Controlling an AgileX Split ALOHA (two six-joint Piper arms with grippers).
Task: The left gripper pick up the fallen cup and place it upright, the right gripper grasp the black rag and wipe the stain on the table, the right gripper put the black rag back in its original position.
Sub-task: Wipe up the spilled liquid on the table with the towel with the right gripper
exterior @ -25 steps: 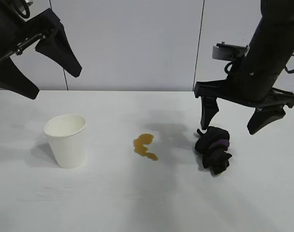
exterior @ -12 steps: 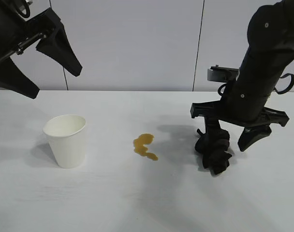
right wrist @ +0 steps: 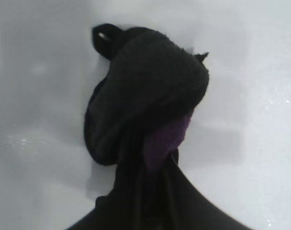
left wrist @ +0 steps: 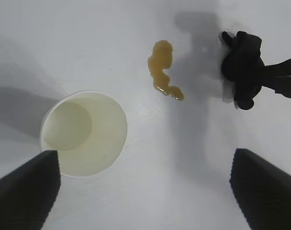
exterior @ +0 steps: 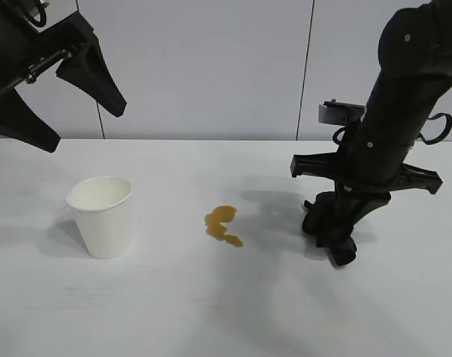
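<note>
The white paper cup (exterior: 101, 216) (left wrist: 83, 134) stands upright on the white table (exterior: 211, 312), at its left side. High above it my left gripper (exterior: 85, 128) (left wrist: 144, 155) hangs open and holds nothing. The amber stain (exterior: 222, 224) (left wrist: 163, 69) lies mid-table. To its right the black rag (exterior: 342, 251) (right wrist: 145, 91) rests on the table with its purple streak showing. My right gripper (exterior: 336, 216) (right wrist: 155, 160) points down and is shut on the rag, pinching its upper part. The left wrist view shows the rag (left wrist: 241, 67) with that gripper beside it.
Grey wall panels stand behind the table's far edge. Bare tabletop lies between the cup and the stain, and along the front.
My right gripper has come down over the black rag and shut on it, bunching it narrower. The left gripper, the cup and the stain have not moved.
</note>
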